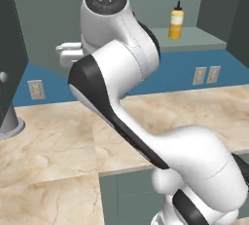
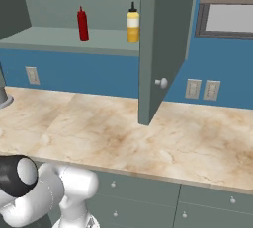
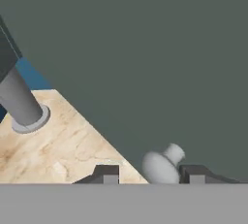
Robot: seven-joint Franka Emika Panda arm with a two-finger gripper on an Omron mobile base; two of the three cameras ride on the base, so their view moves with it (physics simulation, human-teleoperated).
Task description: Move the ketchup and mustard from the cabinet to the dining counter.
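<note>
Now, from the left base view, the mustard (image 1: 176,21) stands upright on the shelf of the cabinet (image 1: 194,39), far right of the arm. From the right, the ketchup (image 2: 82,24) stands beside it, above the worktop (image 2: 148,138). At the hand, the fingers (image 3: 150,173) are open beside the pale knob (image 3: 162,165) of the left door (image 3: 145,48), bottles away to their side.

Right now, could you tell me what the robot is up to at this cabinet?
The gripper is open beside a pale round knob on a cabinet door, so it appears to be working the doors. In the right base view the right door stands swung open over the worktop. The ketchup and the mustard stand upright and apart on the cabinet shelf, untouched. Neither bottle has been moved yet.
</note>
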